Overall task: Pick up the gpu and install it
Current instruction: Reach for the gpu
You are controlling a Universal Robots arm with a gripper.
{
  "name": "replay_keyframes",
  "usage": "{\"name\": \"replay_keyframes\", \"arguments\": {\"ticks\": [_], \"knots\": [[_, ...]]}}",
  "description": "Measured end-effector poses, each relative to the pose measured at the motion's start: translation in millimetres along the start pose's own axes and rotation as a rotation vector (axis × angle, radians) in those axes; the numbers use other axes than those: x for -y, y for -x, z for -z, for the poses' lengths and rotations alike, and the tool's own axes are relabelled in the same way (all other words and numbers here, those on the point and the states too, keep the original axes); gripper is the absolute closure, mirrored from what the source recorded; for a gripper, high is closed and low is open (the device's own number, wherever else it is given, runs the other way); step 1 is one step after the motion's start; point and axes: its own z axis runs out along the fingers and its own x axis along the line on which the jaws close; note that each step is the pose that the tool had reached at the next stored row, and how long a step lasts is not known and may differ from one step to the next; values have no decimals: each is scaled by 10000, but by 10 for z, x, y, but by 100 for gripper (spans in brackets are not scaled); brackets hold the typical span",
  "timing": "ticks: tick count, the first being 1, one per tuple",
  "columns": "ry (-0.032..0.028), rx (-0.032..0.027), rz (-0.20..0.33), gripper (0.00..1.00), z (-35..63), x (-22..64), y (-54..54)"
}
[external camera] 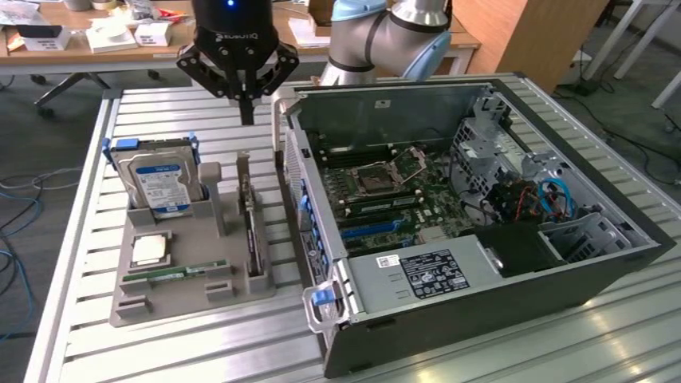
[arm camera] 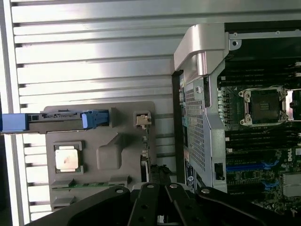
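Note:
The gpu (external camera: 252, 227) is a thin black card standing on its edge in a slot of the grey holder tray (external camera: 175, 299), next to the open computer case (external camera: 479, 199). My gripper (external camera: 247, 116) hangs above the far end of the tray, a short way over the card's end, with its fingers shut together and nothing between them. In the wrist view the gpu (arm camera: 146, 155) appears edge-on with its silver end bracket (arm camera: 142, 119), just beyond my gripper (arm camera: 160, 195). The motherboard (external camera: 383, 187) lies exposed inside the case.
A silver hard drive (external camera: 159, 183) with blue rails stands upright in the tray. A processor chip (external camera: 149, 250) and a green memory stick (external camera: 171, 274) lie in it too. The case's silver rear frame (arm camera: 202, 47) rises beside the tray. A cluttered desk (external camera: 107, 36) stands behind.

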Motion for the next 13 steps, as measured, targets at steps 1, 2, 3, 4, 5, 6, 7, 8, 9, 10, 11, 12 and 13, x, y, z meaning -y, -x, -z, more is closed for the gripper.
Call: {"name": "replay_keyframes", "arguments": {"ticks": [1, 2, 3, 4, 5, 6, 7, 8, 9, 10, 11, 12, 13], "knots": [[1, 1, 1, 89, 0, 1, -13], [0, 0, 1, 89, 0, 2, -24], [1, 0, 0, 89, 0, 2, -31], [0, 0, 1, 89, 1, 3, -34], [1, 0, 3, 89, 1, 3, -35], [0, 0, 2, 89, 1, 3, -39], [0, -1, 2, 89, 1, 4, -42], [1, 0, 2, 89, 1, 7, -46], [0, -1, 1, 89, 2, 11, -50], [0, 0, 1, 89, 2, 18, -53], [0, 0, 2, 89, 2, 26, -57], [1, 0, 2, 89, 2, 35, -60], [0, 0, 2, 89, 3, 45, -63]]}}
